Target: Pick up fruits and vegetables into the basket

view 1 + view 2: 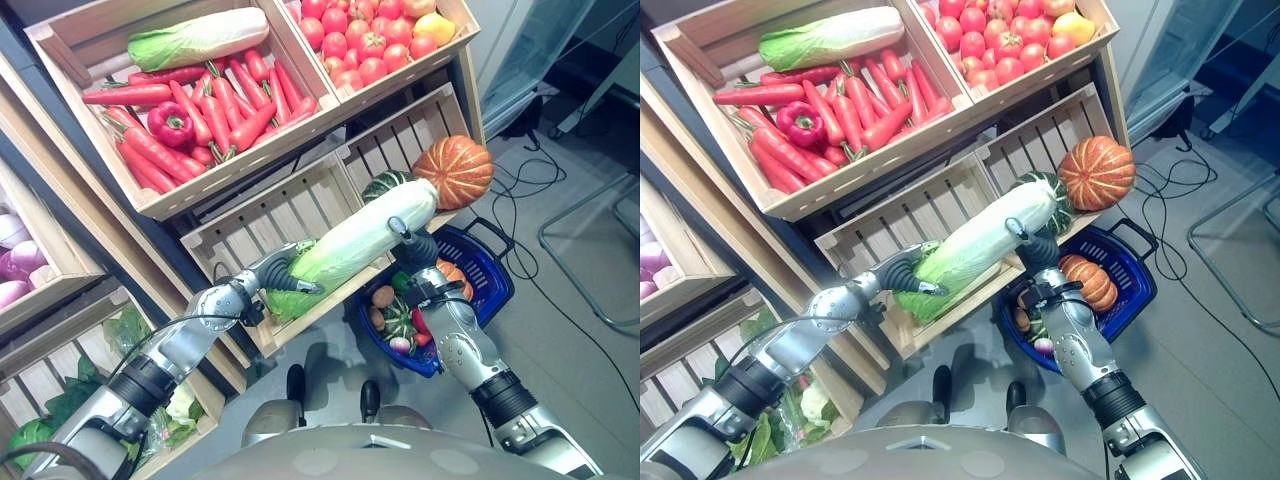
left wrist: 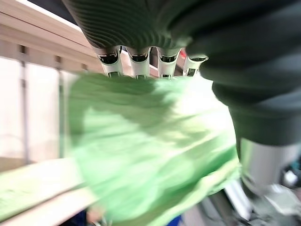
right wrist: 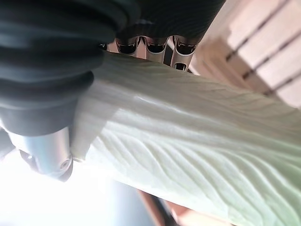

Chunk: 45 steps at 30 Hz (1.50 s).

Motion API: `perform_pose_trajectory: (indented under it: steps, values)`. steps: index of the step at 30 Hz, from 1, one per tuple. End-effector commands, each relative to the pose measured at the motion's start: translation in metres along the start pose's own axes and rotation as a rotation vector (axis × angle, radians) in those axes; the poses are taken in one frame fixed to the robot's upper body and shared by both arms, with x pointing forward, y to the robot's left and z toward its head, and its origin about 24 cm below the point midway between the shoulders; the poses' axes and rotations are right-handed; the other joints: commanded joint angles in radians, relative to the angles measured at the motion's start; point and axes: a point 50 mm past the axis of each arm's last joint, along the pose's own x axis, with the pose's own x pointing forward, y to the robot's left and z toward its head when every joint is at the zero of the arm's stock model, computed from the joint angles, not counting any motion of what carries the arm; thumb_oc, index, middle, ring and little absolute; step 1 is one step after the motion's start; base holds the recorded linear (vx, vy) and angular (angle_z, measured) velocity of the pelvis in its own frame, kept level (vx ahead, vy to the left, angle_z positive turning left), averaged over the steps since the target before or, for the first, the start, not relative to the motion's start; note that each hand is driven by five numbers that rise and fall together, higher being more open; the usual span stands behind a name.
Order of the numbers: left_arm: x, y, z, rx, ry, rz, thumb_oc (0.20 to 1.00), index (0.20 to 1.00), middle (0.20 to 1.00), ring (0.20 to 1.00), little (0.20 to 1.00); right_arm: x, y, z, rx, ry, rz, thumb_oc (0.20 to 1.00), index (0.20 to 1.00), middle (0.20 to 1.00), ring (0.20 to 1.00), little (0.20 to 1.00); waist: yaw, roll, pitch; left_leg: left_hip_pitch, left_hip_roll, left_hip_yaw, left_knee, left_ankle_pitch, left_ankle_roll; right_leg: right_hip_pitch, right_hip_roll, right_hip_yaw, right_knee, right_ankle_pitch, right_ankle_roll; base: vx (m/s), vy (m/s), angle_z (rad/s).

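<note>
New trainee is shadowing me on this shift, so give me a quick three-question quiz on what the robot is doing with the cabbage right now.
1. True or false: the long cabbage is held by both hands.
2. Which end does the left hand grip? A) the green leafy end B) the white stem end
3. Fill in: the blue basket stands on the ____, below the crate with the orange pumpkin.

Key
1. True: the right hand holds the white part, the left the other end.
2. A
3. floor
</note>
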Motion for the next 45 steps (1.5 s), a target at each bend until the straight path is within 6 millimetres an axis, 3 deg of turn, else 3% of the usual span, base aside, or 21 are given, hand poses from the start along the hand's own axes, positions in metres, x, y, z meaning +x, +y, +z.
perform_pose_trajectory:
  steps: [1,3,9,16,24,28,34,35,37,45]
  values:
    - [0.005,0.048,0.002,0.127,0.002,0.260,1.000,1.000,1.000,1.000,1.000,0.024,0.005,0.054,-0.032,-0.316,-0.039,0.200,0.200,0.200,0.200,0.200,-0.004,-0.032,0.142,-0.032,-0.058,0.042,0.112,-0.158,0.038,-0.097,-0.026,-0.008,0.148,-0.056,0.065,-0.27,-0.023,-0.10]
    - [0.002,0.061,0.000,0.118,0.017,0.379,1.000,1.000,1.000,1.000,1.000,0.024,-0.007,0.065,-0.077,-0.380,-0.149,0.200,0.200,0.200,0.200,0.200,-0.005,-0.033,0.199,-0.097,-0.059,0.044,0.200,-0.168,0.028,-0.150,-0.027,-0.010,0.218,-0.069,0.056,-0.23,-0.032,-0.03]
    - [0.000,0.080,0.010,0.128,-0.056,0.591,1.000,1.000,1.000,1.000,1.000,0.018,-0.038,0.089,-0.178,-0.524,-0.419,0.200,0.200,0.200,0.200,0.200,0.006,-0.036,0.291,-0.219,-0.057,0.032,0.365,-0.202,0.012,-0.235,-0.030,-0.007,0.332,-0.097,0.033,-0.11,-0.037,0.04]
    - [0.014,0.104,0.048,0.121,-0.244,0.801,1.000,1.000,1.000,1.000,1.000,0.030,-0.064,0.115,-0.206,-0.622,-0.643,0.200,0.200,0.200,0.200,0.200,0.018,-0.044,0.380,-0.381,-0.052,0.031,0.543,-0.247,-0.012,-0.346,-0.035,-0.023,0.462,-0.130,0.016,-0.08,-0.021,0.08]
    - [0.033,0.115,0.078,0.142,-0.348,0.903,1.000,1.000,1.000,1.000,1.000,0.050,-0.077,0.152,-0.289,-0.697,-0.848,0.200,0.200,0.200,0.200,0.200,0.036,-0.040,0.380,-0.598,-0.061,0.044,0.722,-0.316,-0.007,-0.578,-0.069,-0.040,0.672,-0.176,0.013,-0.03,-0.034,0.10]
    - [0.041,0.122,0.082,0.175,-0.360,0.940,1.000,1.000,1.000,1.000,1.000,0.060,-0.081,0.165,-0.307,-0.688,-0.914,0.200,0.200,0.200,0.200,0.200,0.040,-0.038,0.380,-0.668,-0.070,0.051,0.781,-0.336,-0.005,-0.659,-0.080,-0.038,0.740,-0.187,0.018,0.00,-0.007,0.02]
    - [0.056,0.136,0.095,0.215,-0.386,1.021,1.000,1.000,1.000,1.000,1.000,0.082,-0.080,0.172,-0.347,-0.608,-0.953,0.200,0.200,0.200,0.200,0.200,0.036,-0.032,0.380,-0.760,-0.069,0.061,0.839,-0.352,0.003,-0.782,-0.078,-0.027,0.827,-0.196,0.022,0.01,-0.006,-0.01]
    - [0.059,0.138,0.097,0.223,-0.383,1.035,1.000,1.000,1.000,1.000,1.000,0.086,-0.080,0.169,-0.349,-0.575,-0.938,0.351,0.351,0.351,0.351,0.351,0.034,-0.032,0.380,-0.770,-0.068,0.060,0.846,-0.354,0.003,-0.795,-0.076,-0.023,0.836,-0.196,0.024,0.03,-0.015,-0.04]
    - [0.065,0.141,0.098,0.243,-0.368,1.062,1.000,1.000,1.000,1.000,1.000,0.094,-0.078,0.162,-0.381,-0.504,-0.902,1.000,1.000,1.000,1.000,1.000,0.029,-0.035,0.380,-0.787,-0.069,0.061,0.850,-0.355,0.003,-0.815,-0.070,-0.019,0.841,-0.194,0.027,0.03,-0.013,-0.04]
    - [0.077,0.156,0.086,0.321,-0.251,1.150,1.000,1.000,1.000,1.000,1.000,0.109,-0.068,0.144,-0.449,-0.371,-0.805,1.000,1.000,1.000,1.000,1.000,0.002,-0.060,0.380,-0.825,-0.058,0.069,0.850,-0.346,0.002,-0.870,-0.047,-0.004,0.853,-0.177,0.037,0.04,-0.011,-0.06]
